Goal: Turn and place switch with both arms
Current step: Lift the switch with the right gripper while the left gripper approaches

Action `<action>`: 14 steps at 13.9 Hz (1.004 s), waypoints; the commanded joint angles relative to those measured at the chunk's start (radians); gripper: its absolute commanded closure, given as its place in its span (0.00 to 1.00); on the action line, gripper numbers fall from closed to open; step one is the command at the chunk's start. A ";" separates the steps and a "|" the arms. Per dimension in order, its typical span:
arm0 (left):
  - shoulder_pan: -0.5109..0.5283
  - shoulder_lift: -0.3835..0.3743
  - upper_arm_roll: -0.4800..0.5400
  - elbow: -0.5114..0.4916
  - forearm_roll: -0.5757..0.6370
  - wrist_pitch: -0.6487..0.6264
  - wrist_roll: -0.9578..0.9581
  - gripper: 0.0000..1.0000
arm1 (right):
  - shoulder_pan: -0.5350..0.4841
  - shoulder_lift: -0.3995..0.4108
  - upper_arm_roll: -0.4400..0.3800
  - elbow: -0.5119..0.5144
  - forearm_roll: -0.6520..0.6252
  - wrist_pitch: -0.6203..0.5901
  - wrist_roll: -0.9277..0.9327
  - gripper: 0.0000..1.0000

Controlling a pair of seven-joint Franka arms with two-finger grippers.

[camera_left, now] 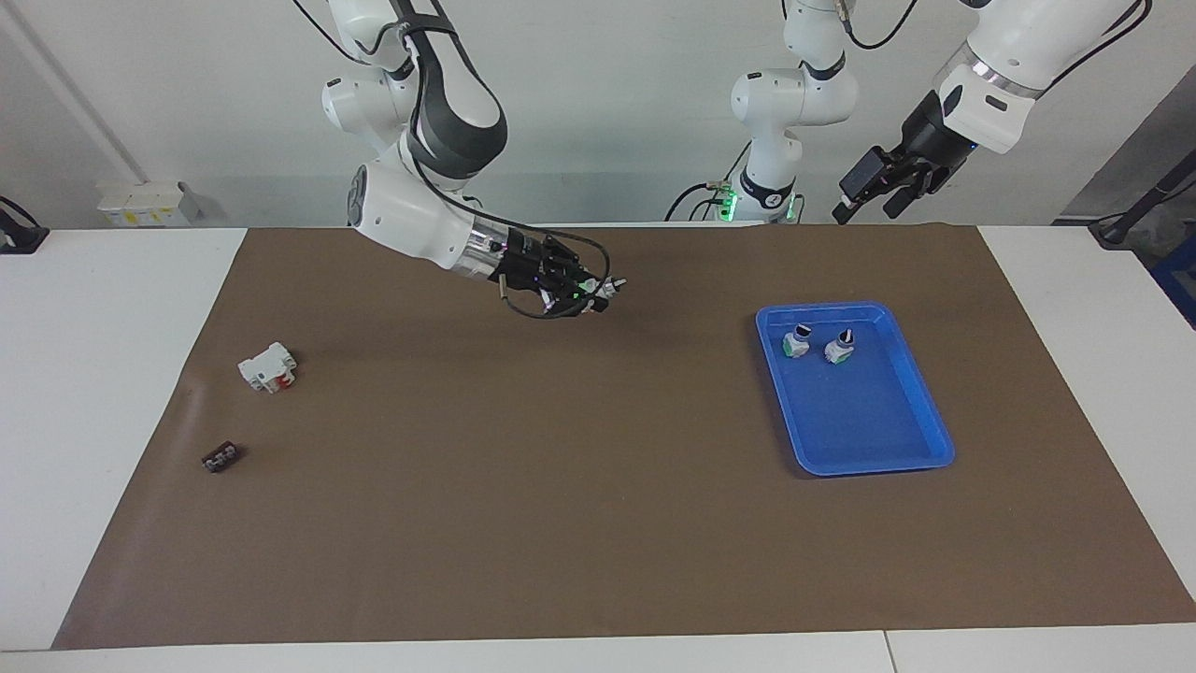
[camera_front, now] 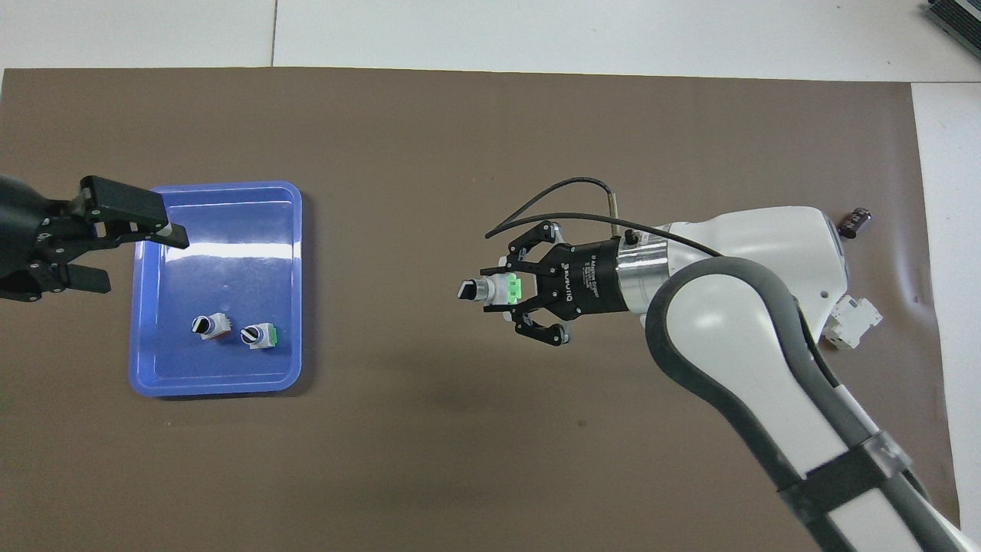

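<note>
While my right gripper (camera_front: pixel 502 290) clamps the switch (camera_front: pixel 490 290) midair over the brown mat (camera_left: pixel 561 486), knob seemingly sideways, my left gripper (camera_front: pixel 115 245) waits wide-jawed over the blue tray (camera_front: pixel 222 383).

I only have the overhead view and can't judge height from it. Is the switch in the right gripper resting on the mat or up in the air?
Observer: It is up in the air. In the facing view the right gripper holds the switch clear above the brown mat, with its knob pointing toward the left arm's end of the table.
Operator: And the other arm, how low is it?
Observer: It isn't low. The left gripper hangs high above the table, well over the level of the blue tray. It touches nothing, and it is open and empty.
</note>
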 commanded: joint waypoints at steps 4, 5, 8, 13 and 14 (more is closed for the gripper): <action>-0.025 -0.008 -0.012 -0.056 -0.048 0.139 -0.720 0.00 | 0.125 0.009 -0.003 0.022 0.160 0.119 -0.009 1.00; -0.037 -0.022 -0.015 -0.090 -0.048 0.146 -0.827 0.00 | 0.136 0.009 -0.003 0.030 0.171 0.119 -0.012 1.00; -0.040 -0.056 -0.053 -0.171 -0.039 0.229 -1.099 0.00 | 0.180 0.011 -0.003 0.050 0.226 0.169 -0.012 1.00; -0.037 -0.094 -0.070 -0.239 -0.123 0.223 -1.389 0.00 | 0.247 0.011 -0.003 0.059 0.280 0.272 -0.013 1.00; -0.039 -0.096 -0.070 -0.243 -0.134 0.222 -1.469 0.00 | 0.254 0.011 -0.003 0.060 0.280 0.274 -0.013 1.00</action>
